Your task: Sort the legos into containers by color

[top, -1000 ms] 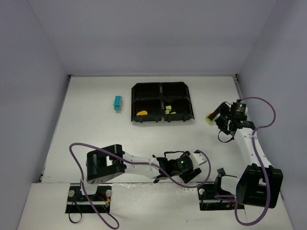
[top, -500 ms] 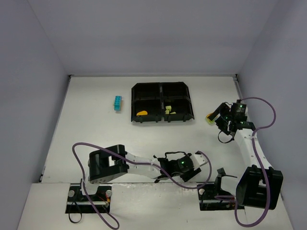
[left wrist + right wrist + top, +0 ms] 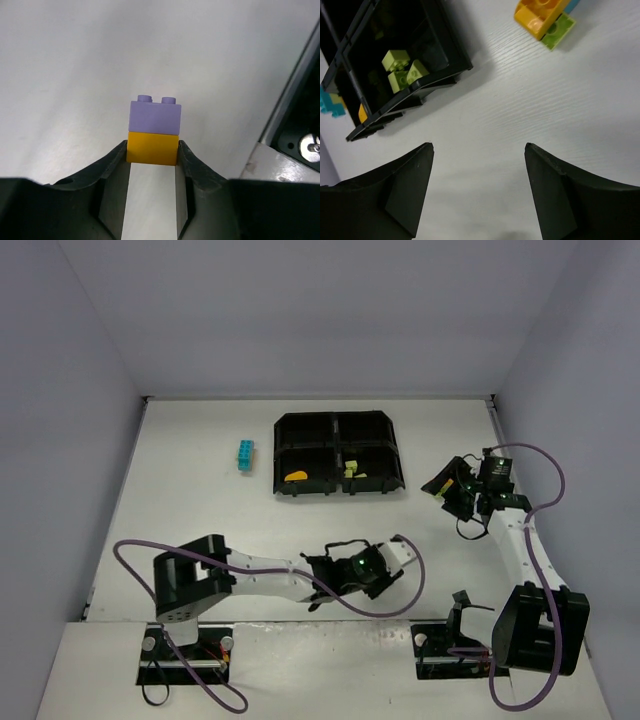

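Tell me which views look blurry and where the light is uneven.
Left wrist: purple brick and orange brick sharp, dark fingers soft. Right wrist: near fingers blurred, tray and lime bricks crisp. Top external: even light, soft shadows, no glare.

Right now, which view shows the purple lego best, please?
The left wrist view: the purple lego sits centred, stacked on an orange lego in the left claw. Neither the top nor the right wrist view shows it.

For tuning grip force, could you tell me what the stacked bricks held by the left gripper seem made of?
The purple brick and orange brick look like hard moulded plastic, smooth and matte: crisp edges, even colour, round studs on top.
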